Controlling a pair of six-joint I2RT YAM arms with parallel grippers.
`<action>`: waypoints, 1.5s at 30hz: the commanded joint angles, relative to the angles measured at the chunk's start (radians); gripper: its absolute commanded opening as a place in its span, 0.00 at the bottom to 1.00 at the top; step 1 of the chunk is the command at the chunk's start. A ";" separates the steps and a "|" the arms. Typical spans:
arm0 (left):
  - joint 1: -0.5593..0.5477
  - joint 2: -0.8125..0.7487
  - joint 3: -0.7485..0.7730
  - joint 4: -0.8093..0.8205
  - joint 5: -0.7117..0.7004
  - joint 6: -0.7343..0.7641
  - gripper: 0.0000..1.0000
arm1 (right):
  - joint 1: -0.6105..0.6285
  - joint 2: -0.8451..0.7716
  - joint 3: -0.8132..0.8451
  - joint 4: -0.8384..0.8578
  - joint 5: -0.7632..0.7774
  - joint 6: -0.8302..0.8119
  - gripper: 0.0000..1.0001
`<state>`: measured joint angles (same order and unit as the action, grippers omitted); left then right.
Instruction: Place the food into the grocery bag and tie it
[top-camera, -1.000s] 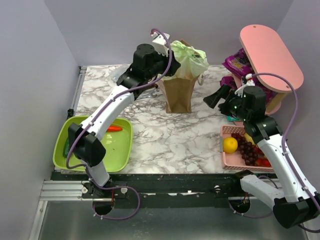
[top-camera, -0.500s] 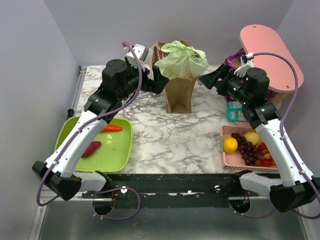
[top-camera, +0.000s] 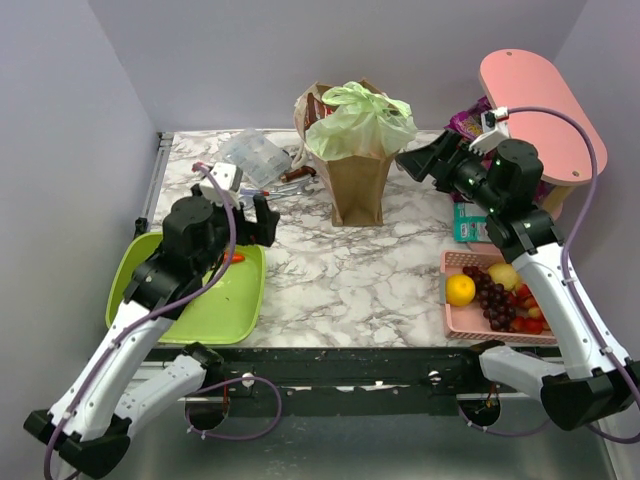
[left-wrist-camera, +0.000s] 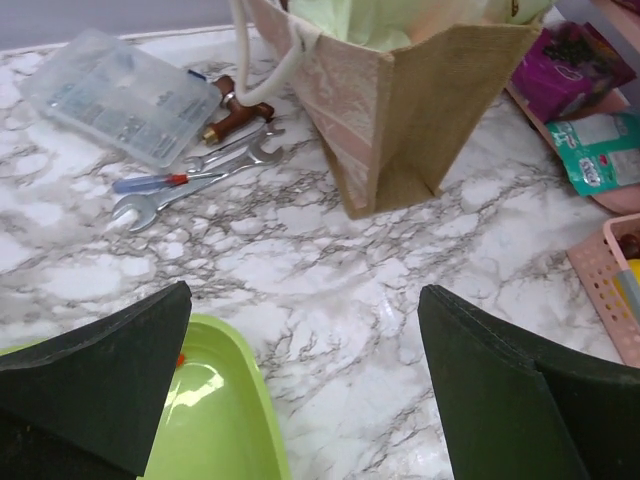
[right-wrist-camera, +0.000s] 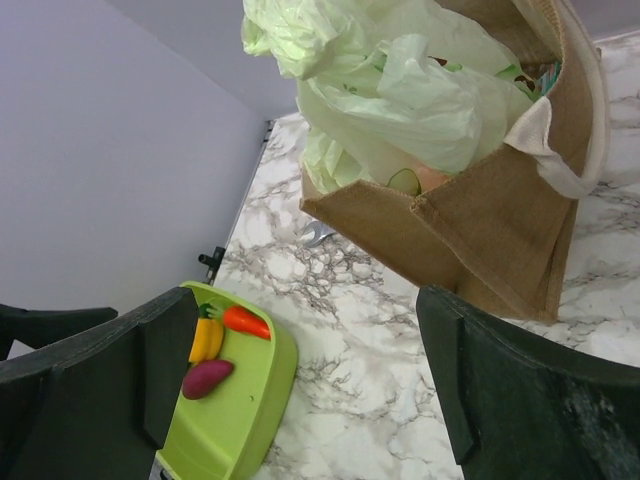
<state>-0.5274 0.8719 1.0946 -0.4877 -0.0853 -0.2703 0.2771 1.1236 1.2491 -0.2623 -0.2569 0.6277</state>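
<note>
The grocery bag (top-camera: 362, 118), pale green crinkly plastic, sits bunched at the top inside an upright brown bag (top-camera: 360, 190). In the right wrist view the grocery bag (right-wrist-camera: 400, 90) fills the brown bag's mouth, and a pale green round piece (right-wrist-camera: 405, 181) shows at the rim. My left gripper (top-camera: 262, 220) hangs open over the far right corner of the green tray (top-camera: 235, 300), with nothing between its fingers (left-wrist-camera: 305, 295). My right gripper (top-camera: 412, 163) is open just right of the bag, also with nothing in it (right-wrist-camera: 308, 295). Food lies in the tray: a carrot (right-wrist-camera: 245, 322), a yellow piece (right-wrist-camera: 207, 340) and a purple piece (right-wrist-camera: 207, 378).
A pink basket (top-camera: 452, 310) at the right holds an orange (top-camera: 460, 290), grapes and other fruit. A clear plastic box (left-wrist-camera: 120, 95), wrenches and a screwdriver (left-wrist-camera: 190, 180) lie left of the brown bag. A pink shelf (top-camera: 540, 100) with packets stands at the back right.
My left arm has drawn back from the top of the bag to the tray's corner, and its jaws have opened. My right gripper rose toward the bag's right side and stayed open.
</note>
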 joint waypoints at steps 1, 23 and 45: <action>0.017 -0.157 -0.099 -0.083 -0.137 0.016 0.98 | 0.004 -0.056 -0.044 0.012 0.023 -0.001 1.00; 0.051 -0.573 -0.428 -0.033 -0.428 0.088 0.98 | 0.004 -0.349 -0.420 0.001 0.065 -0.001 1.00; 0.055 -0.637 -0.552 0.130 -0.503 0.103 0.99 | 0.002 -0.893 -0.758 -0.189 0.134 0.135 1.00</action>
<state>-0.4789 0.2394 0.5571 -0.3996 -0.5499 -0.1795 0.2771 0.3080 0.5282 -0.4263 -0.1230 0.7071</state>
